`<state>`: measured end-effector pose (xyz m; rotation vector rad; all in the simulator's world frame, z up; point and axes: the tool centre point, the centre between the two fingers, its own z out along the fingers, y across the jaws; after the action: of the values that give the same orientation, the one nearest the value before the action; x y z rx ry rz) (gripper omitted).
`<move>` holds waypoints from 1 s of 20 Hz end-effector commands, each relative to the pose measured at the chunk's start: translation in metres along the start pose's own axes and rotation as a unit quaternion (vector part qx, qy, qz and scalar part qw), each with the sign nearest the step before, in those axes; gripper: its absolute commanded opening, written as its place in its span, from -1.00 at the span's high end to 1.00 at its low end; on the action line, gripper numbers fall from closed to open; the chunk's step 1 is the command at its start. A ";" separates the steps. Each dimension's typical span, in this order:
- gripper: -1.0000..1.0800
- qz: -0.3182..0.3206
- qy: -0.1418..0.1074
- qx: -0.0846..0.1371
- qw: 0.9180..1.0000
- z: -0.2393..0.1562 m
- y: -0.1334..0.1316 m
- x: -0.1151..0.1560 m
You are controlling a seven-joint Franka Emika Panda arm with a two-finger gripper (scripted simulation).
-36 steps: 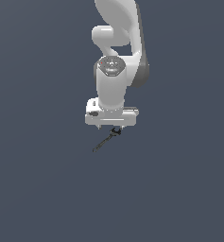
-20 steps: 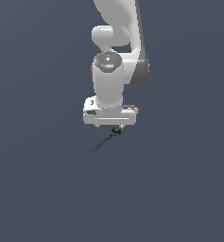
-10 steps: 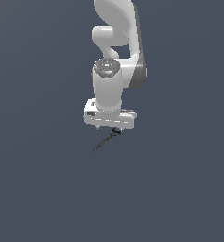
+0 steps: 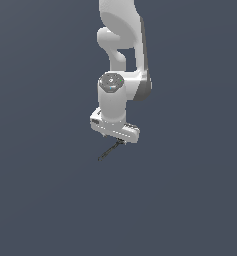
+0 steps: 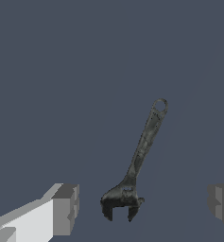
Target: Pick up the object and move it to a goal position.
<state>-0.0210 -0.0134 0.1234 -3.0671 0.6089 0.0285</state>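
The object [image 5: 137, 165] is revealed as a wrench only by the wrist view, lying ungripped between the claw's [image 5: 142, 205] widely parted fingers [image 5: 66, 209].

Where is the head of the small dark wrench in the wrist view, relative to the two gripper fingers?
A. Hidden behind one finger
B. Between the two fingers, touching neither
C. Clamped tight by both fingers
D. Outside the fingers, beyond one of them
B. In the wrist view the wrench has its forked head in the open gap of the gripper, and clear floor shows on both sides of it before each of the fingers.
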 end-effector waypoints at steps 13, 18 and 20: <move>-0.92 0.196 0.008 -0.001 0.981 0.052 0.021 -0.014; -0.92 0.231 0.010 -0.002 0.973 0.061 0.026 -0.018; -0.92 0.240 0.011 -0.002 0.971 0.063 0.027 -0.018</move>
<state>-0.0484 -0.0298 0.0618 -2.8540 1.3093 0.0041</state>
